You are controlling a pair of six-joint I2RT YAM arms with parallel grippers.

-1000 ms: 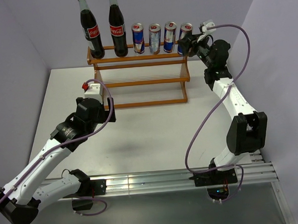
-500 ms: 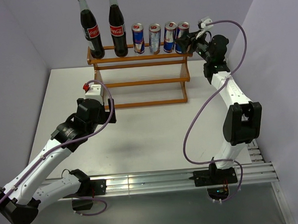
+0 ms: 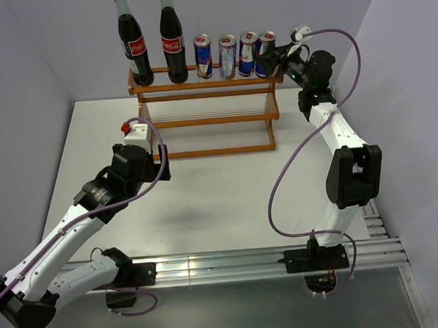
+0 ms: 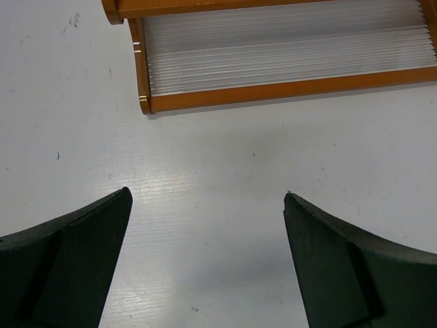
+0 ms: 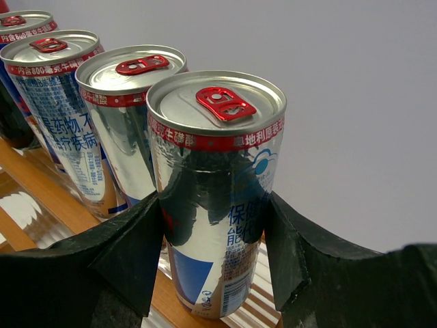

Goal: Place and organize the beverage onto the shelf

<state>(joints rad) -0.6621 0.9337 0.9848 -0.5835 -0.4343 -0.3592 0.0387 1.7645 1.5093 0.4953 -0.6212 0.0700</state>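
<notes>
Well, nearest me my left pincer (image 4: 206,198) still hangs spread wide over the white table (image 3: 206,201), holding nothing. Farther out, my right pincer (image 5: 213,205) is clamped round the end can (image 5: 215,137). Since a second ago I have slid it leftward along the top tier of the shelf (image 3: 200,85), close beside its neighbour. Up there I count four cans (image 3: 227,57) and two cola bottles (image 3: 135,47) — six drinks in one row. Pale lilac walls (image 3: 65,40) close in behind.
</notes>
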